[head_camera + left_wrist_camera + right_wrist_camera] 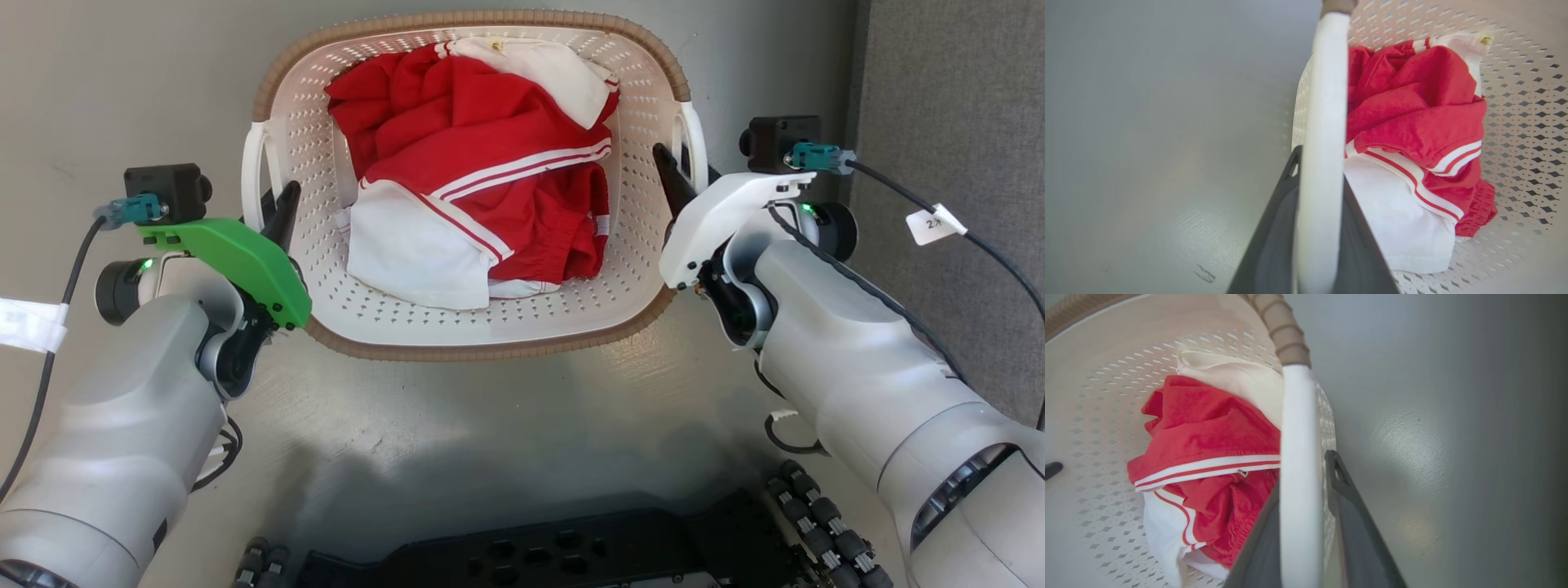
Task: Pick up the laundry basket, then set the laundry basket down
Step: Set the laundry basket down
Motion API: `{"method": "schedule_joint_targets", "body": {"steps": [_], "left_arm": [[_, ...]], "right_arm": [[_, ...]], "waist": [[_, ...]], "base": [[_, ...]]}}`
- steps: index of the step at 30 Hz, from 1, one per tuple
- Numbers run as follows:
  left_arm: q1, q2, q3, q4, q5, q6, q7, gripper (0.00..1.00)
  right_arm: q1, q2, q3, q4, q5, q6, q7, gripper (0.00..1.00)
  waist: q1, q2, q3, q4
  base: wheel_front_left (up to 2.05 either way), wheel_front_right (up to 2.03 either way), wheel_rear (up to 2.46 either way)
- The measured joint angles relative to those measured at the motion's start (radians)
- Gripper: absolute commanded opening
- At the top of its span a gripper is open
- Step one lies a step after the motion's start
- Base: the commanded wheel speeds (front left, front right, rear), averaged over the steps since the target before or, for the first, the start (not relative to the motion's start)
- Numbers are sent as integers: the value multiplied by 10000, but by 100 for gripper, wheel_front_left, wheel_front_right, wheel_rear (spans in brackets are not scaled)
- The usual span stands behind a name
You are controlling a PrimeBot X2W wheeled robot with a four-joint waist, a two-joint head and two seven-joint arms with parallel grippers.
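The laundry basket [482, 351] is cream-white and perforated, with a brown woven-look rim. It sits in the middle of the head view and holds red and white clothes [482, 196]. My left gripper [277, 202] is shut on the basket's white left handle [251, 171]. In the left wrist view that handle [1323, 102] runs up between the two dark fingers [1274, 228]. My right gripper [673, 175] is shut on the right handle [698, 147]. The right wrist view shows this handle [1298, 416] clamped between its fingers [1355, 522]. I cannot tell whether the basket rests on the floor.
Grey floor [490, 457] surrounds the basket. My dark wheeled base [555, 559] lies along the bottom edge of the head view. A grey textured panel [947, 90] stands at the right, close to my right arm's cable and tag [935, 224].
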Motion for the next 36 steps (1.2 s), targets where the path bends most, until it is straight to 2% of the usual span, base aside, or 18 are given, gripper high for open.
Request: {"method": "schedule_joint_targets", "body": {"steps": [1,2,20,24,36], "left_arm": [[-2,4,-8,8,-19,2,0,76],[-4,12,-25,17,-79,0,2,100],[-38,71,-460,228,-276,-42,-104,100],[-33,253,-552,453,-278,-44,-167,100],[43,259,-598,690,-343,-44,-453,100]], "right_arm": [[-6,-6,0,21,29,0,0,99],[-10,-8,-6,48,86,-2,0,100],[-12,-19,403,153,268,-63,0,100],[-5,-19,451,150,268,-61,-2,100],[36,-19,215,50,180,19,-2,100]], "waist": [[0,0,2,0],[0,0,4,0],[0,0,-275,4],[0,0,-535,-42],[-1,0,-1817,-233]], "base": [[0,0,0],[0,0,0],[0,0,0],[0,0,0],[0,0,0]]}}
